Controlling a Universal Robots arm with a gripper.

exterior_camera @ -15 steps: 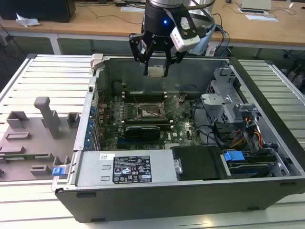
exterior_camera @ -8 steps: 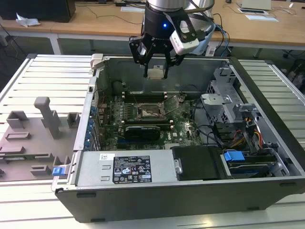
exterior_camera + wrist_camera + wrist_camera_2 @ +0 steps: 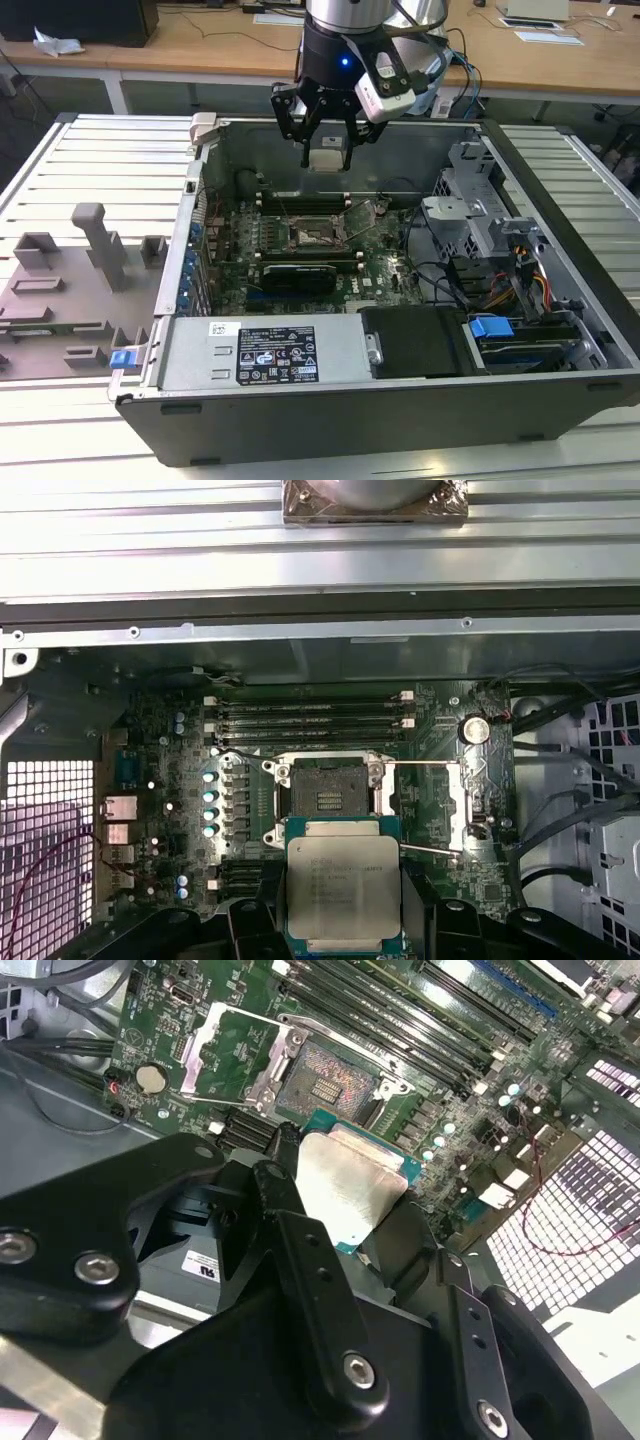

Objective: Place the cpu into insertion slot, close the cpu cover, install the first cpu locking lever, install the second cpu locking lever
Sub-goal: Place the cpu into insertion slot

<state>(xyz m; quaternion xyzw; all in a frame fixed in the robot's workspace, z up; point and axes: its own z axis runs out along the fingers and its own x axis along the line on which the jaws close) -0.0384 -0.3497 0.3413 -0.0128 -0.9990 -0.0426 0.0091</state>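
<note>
The black fingers [image 3: 300, 1250] of the gripper [image 3: 345, 1195] loomed closest in the second wrist view, clenched on the chip [image 3: 350, 1185] by two opposite edges, its pale metal top facing out. In the first wrist view the same chip [image 3: 343, 885] sat between the finger ends, with a green rim showing round the metal. Seen from the exterior view, the gripper [image 3: 327, 150] hung high over the open computer case [image 3: 400, 420], near its far wall, with the chip [image 3: 328, 158] held well above the board [image 3: 300, 285] and touching nothing else.

Beneath it the socket [image 3: 328, 798] lay bare, its fine contact grid exposed inside the metal rim. The cover [image 3: 460, 805] stood swung open beside the socket, hinged away from it, so the green board showed through its window. Long black memory strips [image 3: 310, 715] ran just beyond the socket. In the exterior view the socket [image 3: 318, 236] sat near the middle of the board, and a grey power unit [image 3: 265, 355] filled the case's near edge. The case rested on a slatted metal table [image 3: 90, 160].
</note>
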